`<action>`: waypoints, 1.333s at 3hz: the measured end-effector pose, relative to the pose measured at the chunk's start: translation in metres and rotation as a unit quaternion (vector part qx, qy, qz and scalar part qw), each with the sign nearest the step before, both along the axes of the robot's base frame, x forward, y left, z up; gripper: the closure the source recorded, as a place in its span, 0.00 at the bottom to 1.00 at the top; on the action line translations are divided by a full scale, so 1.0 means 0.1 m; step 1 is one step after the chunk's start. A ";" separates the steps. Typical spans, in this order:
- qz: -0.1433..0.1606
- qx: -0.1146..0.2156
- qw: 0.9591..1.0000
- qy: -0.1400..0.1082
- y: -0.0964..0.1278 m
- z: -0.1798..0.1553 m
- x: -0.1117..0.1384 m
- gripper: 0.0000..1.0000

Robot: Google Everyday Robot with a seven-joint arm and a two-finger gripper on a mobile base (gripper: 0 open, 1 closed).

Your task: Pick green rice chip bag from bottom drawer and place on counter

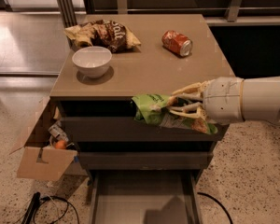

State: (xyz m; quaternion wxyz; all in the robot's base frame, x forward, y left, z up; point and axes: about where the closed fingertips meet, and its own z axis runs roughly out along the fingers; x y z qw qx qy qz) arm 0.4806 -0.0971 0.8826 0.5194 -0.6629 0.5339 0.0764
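My gripper (pixel 179 102) comes in from the right on a thick white arm and is shut on the green rice chip bag (pixel 151 108). It holds the bag in the air at the counter's front edge, just below the top, in front of the upper drawers. The bag lies sideways, its light-green end pointing left. The bottom drawer (pixel 142 195) is pulled open below, its grey floor bare. The counter (pixel 154 66) is the beige top of the cabinet.
On the counter stand a white bowl (pixel 91 61), a brown and tan chip bag (pixel 102 34) at the back left and a red can (pixel 177 42) lying on its side at the back right. An open cardboard box (pixel 39 146) of odds sits left of the cabinet. Black cables (pixel 46 208) lie on the floor.
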 end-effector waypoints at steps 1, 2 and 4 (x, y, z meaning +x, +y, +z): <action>-0.002 0.001 1.000 0.002 0.02 0.00 0.05 1.00; -0.006 -0.005 1.000 -0.006 0.05 0.06 0.30 1.00; 0.008 -0.040 0.998 -0.048 0.26 0.44 0.89 1.00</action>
